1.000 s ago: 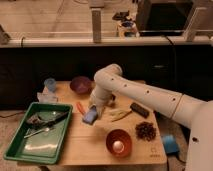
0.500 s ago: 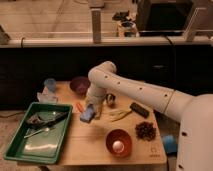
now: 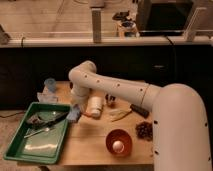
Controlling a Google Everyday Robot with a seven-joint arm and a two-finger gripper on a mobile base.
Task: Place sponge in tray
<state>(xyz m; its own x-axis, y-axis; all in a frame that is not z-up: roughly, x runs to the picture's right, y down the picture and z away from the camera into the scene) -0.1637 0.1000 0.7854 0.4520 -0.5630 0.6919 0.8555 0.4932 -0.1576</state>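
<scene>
Tool (image 3: 76, 111) raised over the desk (image 3: 92, 140), just right of the tray (image 3: 22, 152) rim. It hangs from the white arm (image 3: 115, 90) that bends down from the right.

Sponge (image 3: 74, 115) sits at the tool tip, at the tray's right edge near its top corner; the tool appears clenched on it, though the grip itself is partly hidden by the arm.

Left of tool: tray floor mostly bare in its near half; dark utensils (image 3: 45, 122) lie across its far half.

Right of tool: white cylinder (image 3: 95, 106) close by, on the desk well below it. Further right and nearer, bowl (image 3: 119, 142) holding a pale ball.

Behind tool: light blue cup (image 3: 50, 85) at the desk's far left edge.

Open desk lies in front of the tool, between tray and bowl.
</scene>
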